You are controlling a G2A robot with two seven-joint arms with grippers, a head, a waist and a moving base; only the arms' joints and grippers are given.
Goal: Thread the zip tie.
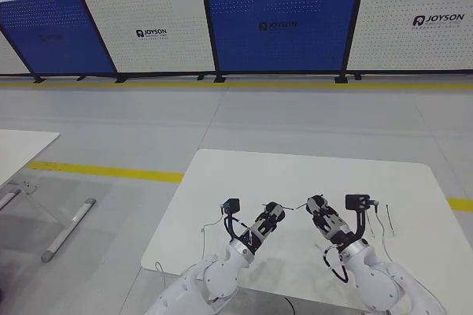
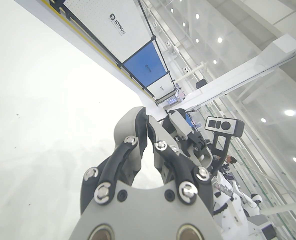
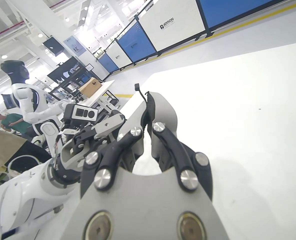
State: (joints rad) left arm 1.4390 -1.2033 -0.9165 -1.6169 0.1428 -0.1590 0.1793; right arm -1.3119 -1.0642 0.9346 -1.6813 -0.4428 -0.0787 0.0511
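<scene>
Right tool point(image 3: 147, 102) pressed together on zip tie point(image 3: 141, 93), head point(image 3: 137, 86) poking out beyond fingertips, held above tabletop point(image 3: 237, 88). Left tool point(image 2: 145, 113) also pressed together, just left of it; whether gripping the tail, cannot tell. Probably light, thin, springy, slick plastic; best pinched close behind head, to steady the opening.

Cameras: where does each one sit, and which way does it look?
Top view: above the arms, looking down at the white table; shows left gripper, right gripper and both forearms.
Left wrist view: on the left wrist, facing along the shut left gripper across the table.
Right wrist view: on the right wrist, facing along the right gripper, shut on the zip tie.
Shared: each wrist view shows the other arm's gripper farther off.
</scene>
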